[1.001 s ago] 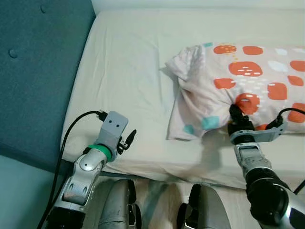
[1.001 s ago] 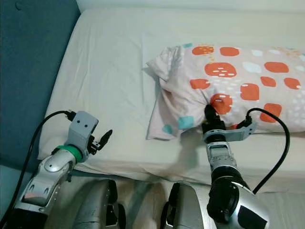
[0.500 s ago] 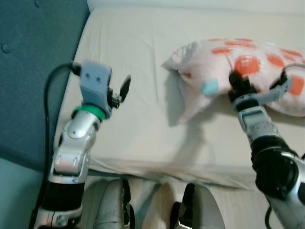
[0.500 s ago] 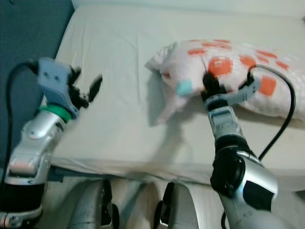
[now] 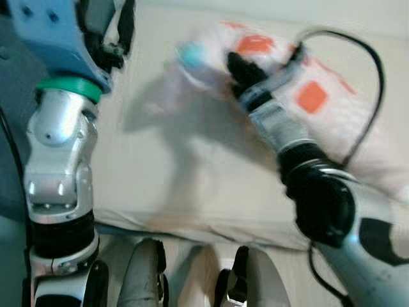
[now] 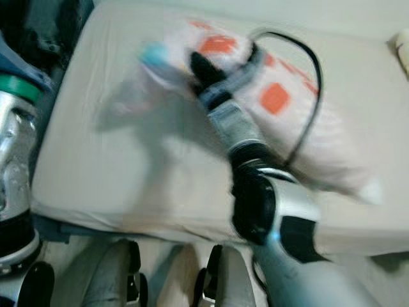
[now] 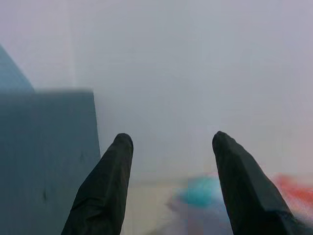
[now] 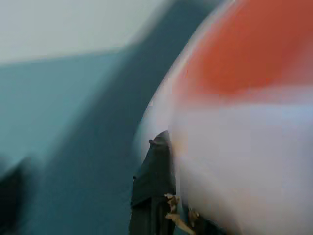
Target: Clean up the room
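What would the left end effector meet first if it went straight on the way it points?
Probably the pale wall behind the bed; the open left end effector has free space ahead, with the blurred pillow lying lower. Depth is unclear.

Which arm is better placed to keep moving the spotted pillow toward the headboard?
The right. Its pincer is shut on the pillow, lifted off the bed. The left pincer is open and holds nothing, raised near the blue headboard.

One spotted pillow [image 5: 332, 109], one bed [image 5: 160, 160] beneath it, one blue-green headboard [image 7: 44, 147], and two grippers: left gripper [image 7: 168, 147], right gripper [image 5: 238, 67].
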Controlling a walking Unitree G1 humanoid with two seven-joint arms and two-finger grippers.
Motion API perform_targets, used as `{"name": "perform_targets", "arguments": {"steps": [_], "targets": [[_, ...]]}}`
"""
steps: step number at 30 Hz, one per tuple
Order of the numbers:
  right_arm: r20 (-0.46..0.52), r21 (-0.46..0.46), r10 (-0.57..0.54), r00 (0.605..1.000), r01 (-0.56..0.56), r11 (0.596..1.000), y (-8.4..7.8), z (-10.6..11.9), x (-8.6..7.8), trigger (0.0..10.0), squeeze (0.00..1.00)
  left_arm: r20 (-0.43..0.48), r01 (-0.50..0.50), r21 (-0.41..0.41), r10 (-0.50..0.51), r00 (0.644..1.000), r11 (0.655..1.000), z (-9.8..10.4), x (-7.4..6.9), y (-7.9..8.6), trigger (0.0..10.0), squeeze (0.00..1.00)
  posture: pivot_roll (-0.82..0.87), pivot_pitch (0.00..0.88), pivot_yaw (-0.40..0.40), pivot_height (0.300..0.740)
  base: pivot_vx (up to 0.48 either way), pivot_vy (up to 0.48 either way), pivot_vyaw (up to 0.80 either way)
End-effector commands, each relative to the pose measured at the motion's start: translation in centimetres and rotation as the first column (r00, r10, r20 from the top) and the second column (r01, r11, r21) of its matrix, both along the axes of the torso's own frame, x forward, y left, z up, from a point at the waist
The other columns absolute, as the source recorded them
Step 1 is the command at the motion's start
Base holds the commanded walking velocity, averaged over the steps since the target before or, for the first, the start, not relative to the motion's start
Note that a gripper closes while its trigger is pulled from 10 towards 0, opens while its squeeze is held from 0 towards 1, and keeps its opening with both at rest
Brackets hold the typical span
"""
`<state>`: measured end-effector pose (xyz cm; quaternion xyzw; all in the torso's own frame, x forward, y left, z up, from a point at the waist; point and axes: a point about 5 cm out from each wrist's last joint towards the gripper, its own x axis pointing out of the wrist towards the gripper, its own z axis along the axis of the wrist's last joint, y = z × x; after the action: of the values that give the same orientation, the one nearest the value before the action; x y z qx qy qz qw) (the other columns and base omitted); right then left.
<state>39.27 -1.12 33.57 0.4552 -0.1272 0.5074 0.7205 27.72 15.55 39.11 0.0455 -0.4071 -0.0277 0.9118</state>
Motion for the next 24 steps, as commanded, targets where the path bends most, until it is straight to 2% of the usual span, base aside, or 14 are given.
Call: {"name": "perform_targets", "arguments": {"steps": [1, 3, 5, 7, 9, 11, 12, 13, 14, 16, 21, 22, 23, 24], "targets": [[0.084, 0.042, 0.046, 0.995, -0.050, 0.998, 0.0, 1.6, -0.5, 0.0, 0.00, 0.022, 0.002, -0.008, -0.002, 1.000, 1.000, 0.3, -0.7, 0.1, 10.0, 0.00, 0.32, 0.183, -0.083, 0.615, 0.000, 0.000, 0.00], [0.149, 0.055, 0.140, 0.979, -0.150, 0.987, 1.2, 2.7, -1.4, 0.0, 0.00, 0.033, 0.005, -0.011, -0.005, 0.999, 1.000, 0.6, -0.9, 0.1, 10.0, 0.00, 0.33, 0.183, -0.077, 0.615, 0.000, 0.000, 0.00], [0.307, -0.088, 0.415, 0.857, -0.408, 0.909, 4.2, 2.6, -4.1, 0.0, 0.00, 0.039, 0.007, -0.023, -0.006, 0.999, 1.000, 1.0, -0.9, 0.1, 10.0, 0.00, 0.31, 0.184, -0.075, 0.615, 0.000, 0.000, 0.00], [0.313, -0.197, 0.490, 0.814, -0.449, 0.871, 5.1, 0.9, -4.8, 0.0, 0.00, 0.030, 0.010, -0.024, -0.009, 0.999, 1.000, 0.9, -0.8, 0.1, 10.0, 0.00, 0.31, 0.184, -0.075, 0.615, 0.000, 0.000, 0.00], [0.313, -0.197, 0.490, 0.814, -0.449, 0.871, 5.1, 0.9, -4.8, 0.0, 0.00, 0.030, 0.010, -0.024, -0.009, 0.999, 1.000, 0.9, -0.8, 0.1, 10.0, 0.00, 0.31, 0.184, -0.075, 0.615, 0.000, 0.000, 0.00], [0.133, -0.419, 0.335, 0.933, -0.253, 0.872, 4.3, -6.1, -3.1, 0.0, 0.00, -0.001, 0.033, -0.021, -0.033, 0.999, 0.999, 0.4, -0.3, -0.4, 10.0, 0.00, 0.28, 0.185, -0.074, 0.615, 0.000, 0.000, 0.00], [0.133, -0.419, 0.335, 0.933, -0.253, 0.872, 4.3, -6.1, -3.1, 0.0, 0.00, -0.001, 0.033, -0.021, -0.033, 0.999, 0.999, 0.4, -0.3, -0.4, 10.0, 0.00, 0.28, 0.185, -0.074, 0.615, 0.000, 0.000, 0.00], [0.040, -0.464, 0.181, 0.983, -0.142, 0.874, 2.6, -9.3, -2.1, 10.0, 0.00, -0.017, 0.045, -0.002, -0.045, 0.999, 0.999, 0.0, -0.2, -0.8, 10.0, 0.00, 0.25, 0.193, -0.066, 0.615, 0.000, 0.000, 0.00], [0.040, -0.464, 0.181, 0.983, -0.142, 0.874, 2.6, -9.3, -2.1, 10.0, 0.00, -0.017, 0.045, -0.002, -0.045, 0.999, 0.999, 0.0, -0.2, -0.8, 10.0, 0.00, 0.25, 0.193, -0.066, 0.615, 0.000, 0.000, 0.00], [-0.004, -0.502, -0.120, 0.993, 0.102, 0.859, -1.9, -13.0, -0.6, 10.0, 0.00, -0.085, 0.110, 0.048, -0.105, 0.991, 0.993, -1.3, 0.1, -1.9, 10.0, 0.00, 0.24, 0.194, -0.054, 0.615, 0.000, 0.000, 0.00], [0.026, -0.482, -0.266, 0.964, 0.245, 0.841, -4.7, -13.6, 0.0, 10.0, 0.00, -0.146, 0.169, 0.078, -0.156, 0.977, 0.983, -2.5, 0.2, -2.7, 10.0, 0.00, 0.24, 0.191, -0.048, 0.615, 0.000, 0.000, 0.00], [0.076, -0.470, -0.374, 0.924, 0.364, 0.804, -7.2, -13.7, 0.2, 10.0, 0.00, -0.218, 0.226, 0.084, -0.203, 0.954, 0.971, -3.9, 0.5, -3.4, 10.0, 0.00, 0.23, 0.185, -0.038, 0.615, 0.000, 0.000, 0.00], [0.076, -0.470, -0.374, 0.924, 0.364, 0.804, -7.2, -13.7, 0.2, 10.0, 0.00, -0.218, 0.226, 0.084, -0.203, 0.954, 0.971, -3.9, 0.5, -3.4, 10.0, 0.00, 0.23, 0.185, -0.038, 0.615, 0.000, 0.000, 0.00], [0.192, -0.490, -0.514, 0.836, 0.536, 0.687, -10.8, -13.9, -0.1, 10.0, 0.00, -0.330, 0.265, 0.082, -0.224, 0.917, 0.961, -6.6, 1.3, -4.0, 10.0, 0.00, 0.19, 0.167, -0.020, 0.615, 0.000, 0.000, 0.00]]}}
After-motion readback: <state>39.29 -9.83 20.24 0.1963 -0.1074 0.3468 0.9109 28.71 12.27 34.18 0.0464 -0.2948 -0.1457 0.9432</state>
